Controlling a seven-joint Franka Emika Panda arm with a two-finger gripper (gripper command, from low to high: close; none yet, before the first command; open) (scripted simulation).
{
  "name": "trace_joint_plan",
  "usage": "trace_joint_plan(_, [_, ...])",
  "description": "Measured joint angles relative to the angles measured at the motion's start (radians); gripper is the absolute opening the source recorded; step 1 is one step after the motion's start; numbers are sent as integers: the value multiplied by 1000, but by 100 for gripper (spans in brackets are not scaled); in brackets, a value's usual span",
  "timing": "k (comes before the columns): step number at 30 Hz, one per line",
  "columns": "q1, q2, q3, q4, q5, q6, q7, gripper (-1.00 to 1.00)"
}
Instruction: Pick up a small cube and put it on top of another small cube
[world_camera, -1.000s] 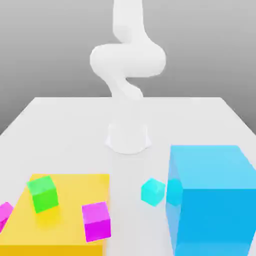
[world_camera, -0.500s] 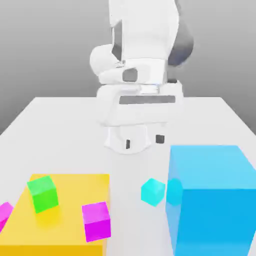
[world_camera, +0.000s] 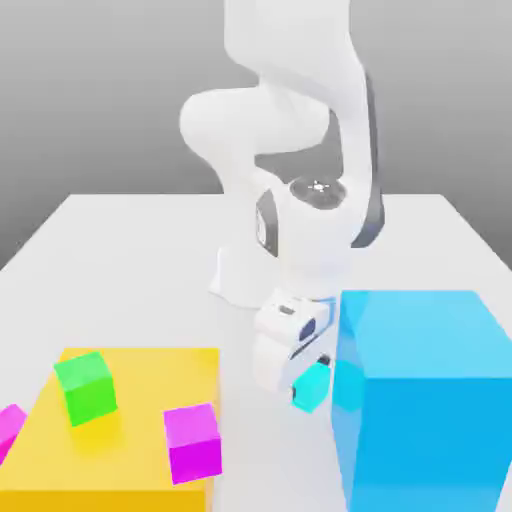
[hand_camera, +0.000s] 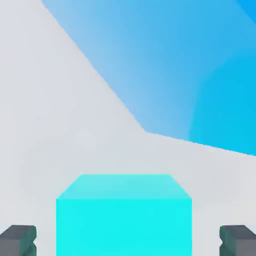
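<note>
Right beside the big glossy blue block (world_camera: 420, 400) on the white table (world_camera: 130, 260), the tool (hand_camera: 128, 240) sits low straddling the small cyan cube (hand_camera: 124, 215), fingers (hand_camera: 19, 240) spread with gaps either side, not pinching yet, flat faces squared to the pads.

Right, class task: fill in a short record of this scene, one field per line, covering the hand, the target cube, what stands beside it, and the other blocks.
hand: lowered onto the table, fingers either side of the small cyan cube, a gap visible on each side
small cyan cube: on the white table, between the fingers
neighbour: big blue block close beside the cyan cube, at the exterior view's right
other blocks: green cube and magenta cube on the yellow slab
stacking: not yet done
</note>
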Motion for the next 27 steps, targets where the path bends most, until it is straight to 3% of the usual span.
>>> trace_joint_plan(5, [-5, 8, 4, 1, -5, 6, 4, -100])
trace_joint_plan(14, [5, -285, -17, -44, -38, -233, 10, -100])
trace_joint_plan(16, [-2, -324, -43, -11, -49, -264, -51, -100])
trace_joint_plan(21, [-25, -360, -177, 118, 76, -387, -232, -100])
trace_joint_plan(27, [-82, -299, -309, 301, 145, -533, -519, -100])
